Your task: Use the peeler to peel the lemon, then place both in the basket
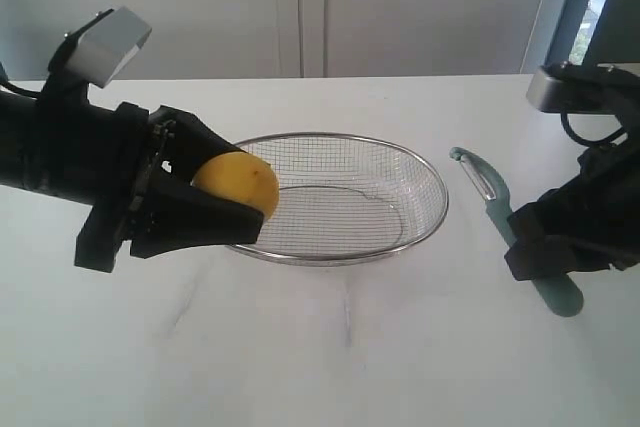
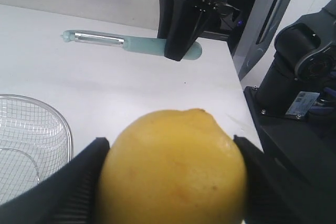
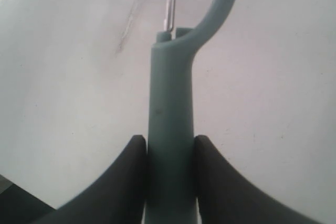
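The left pincer comes in from the left of the exterior view. Its two black fingers are pinching the lemon from either side, and the fruit is held up off the bench. From here the lemon overlaps the left rim of the basket, and that stretch of rim is hidden behind the fruit and the pincer.

At the right of the frame the right pincer is pressed onto the handle of the peeler, with a finger touching each side of it in the right wrist view. The metal blade end points toward the upper middle of the frame. It sits near the basket's right rim but apart from it, with a strip of bare bench between. The peeler is lifted off the bench.

The lowest part of the exterior view is open white bench with nothing on it. The bench's far edge runs along the wall at the top. In the left wrist view its edge falls away at the right onto dark machinery.

The middle of the peeler's handle is covered by the pincer. The right arm is cut off by the frame's right edge. A small reddish speck on the lemon is too small to make out.
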Robot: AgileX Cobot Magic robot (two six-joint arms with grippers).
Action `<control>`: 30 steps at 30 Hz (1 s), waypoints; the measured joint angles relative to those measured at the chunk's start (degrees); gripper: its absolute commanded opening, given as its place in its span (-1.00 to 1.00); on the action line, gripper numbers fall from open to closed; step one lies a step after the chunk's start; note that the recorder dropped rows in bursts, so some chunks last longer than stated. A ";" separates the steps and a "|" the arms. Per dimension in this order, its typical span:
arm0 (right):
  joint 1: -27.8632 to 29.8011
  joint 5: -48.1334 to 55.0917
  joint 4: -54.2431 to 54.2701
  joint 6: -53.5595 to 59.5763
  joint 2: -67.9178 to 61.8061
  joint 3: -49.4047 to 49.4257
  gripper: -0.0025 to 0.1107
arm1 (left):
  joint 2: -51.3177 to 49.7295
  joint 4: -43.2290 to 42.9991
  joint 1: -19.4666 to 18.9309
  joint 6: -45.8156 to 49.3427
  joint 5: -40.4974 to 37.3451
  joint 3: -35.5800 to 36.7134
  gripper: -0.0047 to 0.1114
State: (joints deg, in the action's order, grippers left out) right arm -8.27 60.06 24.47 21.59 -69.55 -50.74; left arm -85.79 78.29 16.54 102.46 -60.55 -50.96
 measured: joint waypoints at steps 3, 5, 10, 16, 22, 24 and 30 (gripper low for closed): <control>0.00 0.00 0.00 0.00 0.00 0.00 -0.96 | 0.00 0.00 0.00 0.00 0.00 0.00 -0.91; 0.00 0.00 0.00 0.00 0.00 0.00 -0.96 | 0.00 0.00 0.00 0.00 0.00 0.00 -0.91; 0.00 -0.62 0.00 0.00 0.00 0.00 -0.96 | 0.00 0.91 0.00 0.00 0.00 0.00 -0.91; 0.00 -6.18 1.75 0.00 0.00 0.00 -0.96 | 0.00 3.58 0.00 0.00 -0.03 0.00 -0.91; 0.00 -11.16 9.81 0.86 -0.21 0.00 -0.96 | 0.00 4.74 0.00 0.00 -0.48 0.00 -0.91; 0.00 -14.31 12.52 2.56 -0.56 0.00 -0.96 | 0.00 4.74 0.00 0.00 -0.64 0.00 -0.91; 0.00 -16.15 16.70 4.79 -6.27 0.00 -0.96 | 0.00 4.86 0.00 1.61 -0.44 0.00 -0.91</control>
State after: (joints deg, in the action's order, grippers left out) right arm -8.27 43.91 41.17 26.38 -75.82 -50.74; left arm -85.79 83.15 16.54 104.07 -60.99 -50.96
